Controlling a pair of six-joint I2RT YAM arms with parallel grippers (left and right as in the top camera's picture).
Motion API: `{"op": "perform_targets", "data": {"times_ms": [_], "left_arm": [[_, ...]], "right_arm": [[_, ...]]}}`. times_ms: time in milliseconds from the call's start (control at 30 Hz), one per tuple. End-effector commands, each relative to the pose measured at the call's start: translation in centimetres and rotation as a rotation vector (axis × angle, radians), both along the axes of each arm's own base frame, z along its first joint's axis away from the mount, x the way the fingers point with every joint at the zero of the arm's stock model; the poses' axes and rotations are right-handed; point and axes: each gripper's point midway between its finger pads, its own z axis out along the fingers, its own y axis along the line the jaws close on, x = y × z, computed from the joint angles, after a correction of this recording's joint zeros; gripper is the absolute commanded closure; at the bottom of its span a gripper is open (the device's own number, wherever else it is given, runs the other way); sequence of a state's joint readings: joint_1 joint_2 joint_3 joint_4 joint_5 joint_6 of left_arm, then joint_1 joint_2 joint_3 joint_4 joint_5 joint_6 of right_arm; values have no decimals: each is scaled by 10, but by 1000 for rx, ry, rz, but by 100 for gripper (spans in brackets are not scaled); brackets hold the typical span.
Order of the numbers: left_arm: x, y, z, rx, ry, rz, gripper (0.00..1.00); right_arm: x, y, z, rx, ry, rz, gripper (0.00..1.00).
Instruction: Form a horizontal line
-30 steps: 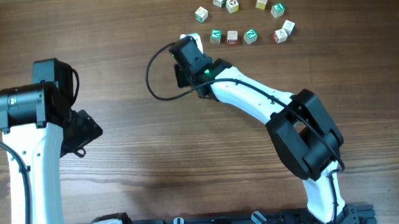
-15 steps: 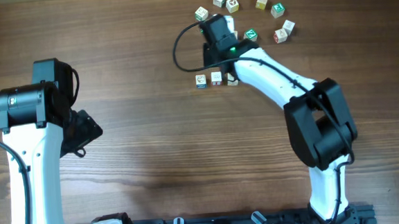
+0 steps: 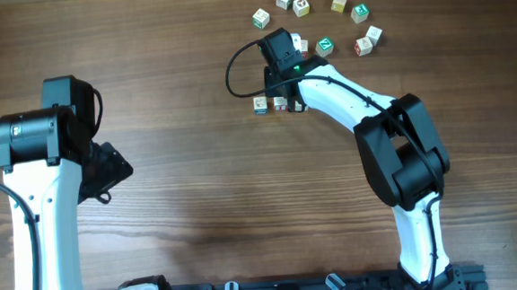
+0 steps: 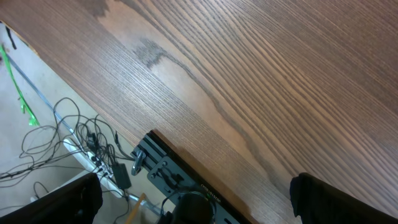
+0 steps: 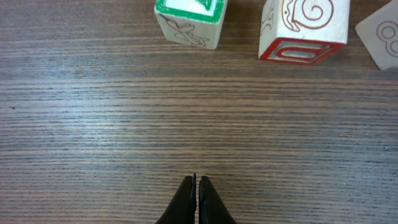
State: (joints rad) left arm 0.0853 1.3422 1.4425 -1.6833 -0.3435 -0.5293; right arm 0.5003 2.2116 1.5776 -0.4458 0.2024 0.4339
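A short horizontal line point(image 3: 279, 101) of three small whitish letter cubes lies side by side at mid-table, and its right cube is partly under my right arm. My right gripper point(image 3: 281, 46) hovers behind that row, at the edge of the loose cubes. In the right wrist view the right gripper point(image 5: 198, 186) is shut and empty, low over bare wood. Ahead of it stand a green-edged cube point(image 5: 189, 18) and a red-edged cube point(image 5: 305, 31). My left gripper point(image 3: 107, 175) rests far to the left, and in its wrist view the left gripper point(image 4: 199, 205) is open wide on nothing.
Several loose letter cubes are scattered at the back right, among them a green one point(image 3: 324, 46) and a pair point(image 3: 367, 40) near it. A black cable point(image 3: 236, 70) loops beside the right wrist. The table's front edge and a black rail point(image 4: 180, 180) appear in the left wrist view.
My right arm swung right and toward the back, from left of the cubes to the cluster's edge. This uncovered the row of three. The left arm stayed still.
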Motion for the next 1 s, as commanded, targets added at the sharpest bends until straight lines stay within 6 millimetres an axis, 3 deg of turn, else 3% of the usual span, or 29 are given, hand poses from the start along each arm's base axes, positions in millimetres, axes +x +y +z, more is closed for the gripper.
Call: {"op": "perform_targets", "data": {"times_ms": [0, 467, 967], "left_arm": [[-3, 3, 3, 14, -11, 7, 0], [-3, 3, 3, 14, -11, 7, 0], [-3, 3, 3, 14, -11, 7, 0]], "right_arm": [[-4, 9, -3, 41, 32, 18, 95], [-11, 6, -7, 27, 65, 18, 95], [-12, 18, -5, 77, 72, 72, 95]]}}
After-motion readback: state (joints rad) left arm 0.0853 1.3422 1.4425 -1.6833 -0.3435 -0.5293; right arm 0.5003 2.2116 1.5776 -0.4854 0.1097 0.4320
